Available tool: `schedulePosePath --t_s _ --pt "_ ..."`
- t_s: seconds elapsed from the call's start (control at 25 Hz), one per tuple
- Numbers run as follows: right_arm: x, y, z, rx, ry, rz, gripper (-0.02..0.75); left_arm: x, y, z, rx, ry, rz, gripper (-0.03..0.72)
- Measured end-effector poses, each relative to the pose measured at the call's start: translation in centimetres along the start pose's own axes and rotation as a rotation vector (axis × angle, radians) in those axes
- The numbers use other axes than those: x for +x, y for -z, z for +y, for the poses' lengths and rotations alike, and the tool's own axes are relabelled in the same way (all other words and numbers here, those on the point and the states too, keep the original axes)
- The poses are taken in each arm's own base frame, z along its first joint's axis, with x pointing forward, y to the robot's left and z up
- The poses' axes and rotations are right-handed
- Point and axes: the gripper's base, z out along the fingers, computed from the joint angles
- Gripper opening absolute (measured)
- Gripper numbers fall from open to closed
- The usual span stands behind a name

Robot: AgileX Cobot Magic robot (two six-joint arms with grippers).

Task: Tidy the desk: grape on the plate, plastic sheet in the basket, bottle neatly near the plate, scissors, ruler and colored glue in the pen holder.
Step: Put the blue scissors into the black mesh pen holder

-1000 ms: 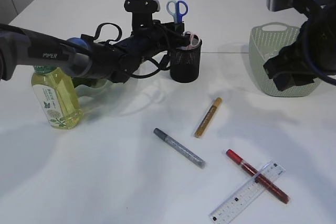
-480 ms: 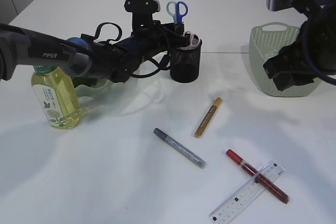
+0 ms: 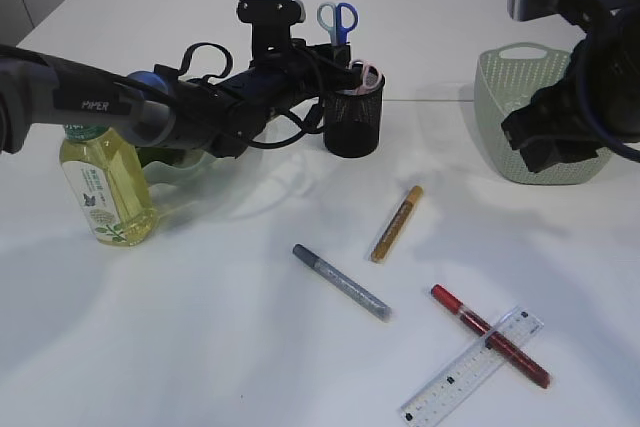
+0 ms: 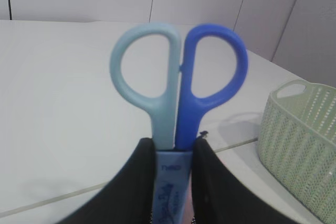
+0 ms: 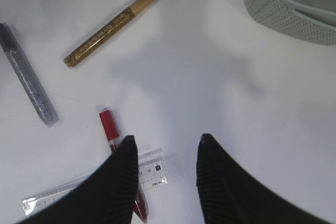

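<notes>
At the far left of the exterior view a bottle [image 3: 104,192] of yellow liquid stands upright on the white bench [image 3: 200,327], partly behind the left arm. A green plate [image 3: 185,169] lies just beside it, mostly hidden under that arm, and what sits on it cannot be made out.

The left arm reaches across to the black mesh pen holder [image 3: 354,117]. Its end effector [image 4: 173,153] is pinched on the scissors [image 4: 176,85] just below the handles. The scissors stand upright with the pale blue and dark blue loops on top, and in the exterior view the loops [image 3: 338,17] rise above the pen holder's rim. How far the blades reach into the holder cannot be told.

On the open bench in front lie three glue pens, well apart from the holder: a silver one [image 3: 341,282], a gold one [image 3: 397,223] and a red one [image 3: 490,336]. The red pen crosses over the clear ruler [image 3: 470,367].

At the right a pale green basket [image 3: 525,117] stands, partly behind the right arm. The right end effector [image 5: 164,174] hangs above the bench with its fingers spread and nothing between them; in the wrist view the ruler [image 5: 100,182] and red pen [image 5: 111,129] lie just below it.
</notes>
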Motion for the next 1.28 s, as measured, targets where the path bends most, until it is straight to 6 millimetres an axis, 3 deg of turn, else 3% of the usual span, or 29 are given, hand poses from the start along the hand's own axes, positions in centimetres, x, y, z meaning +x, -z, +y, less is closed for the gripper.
schedulePosePath --t_s 0.6,1.12,1.28 --pt "0.0 0.0 0.0 0.000 0.000 -0.005 0.312 0.1 0.0 -0.1 0.009 -0.019 0.011 0.230" --pt "-0.1 0.0 0.0 -0.001 0.000 -0.011 0.311 0.3 0.0 0.0 0.000 -0.024 0.043 0.239" --pt "-0.1 0.0 0.0 -0.002 -0.001 -0.011 0.311 -1.3 0.3 -0.3 -0.011 -0.027 0.057 0.239"
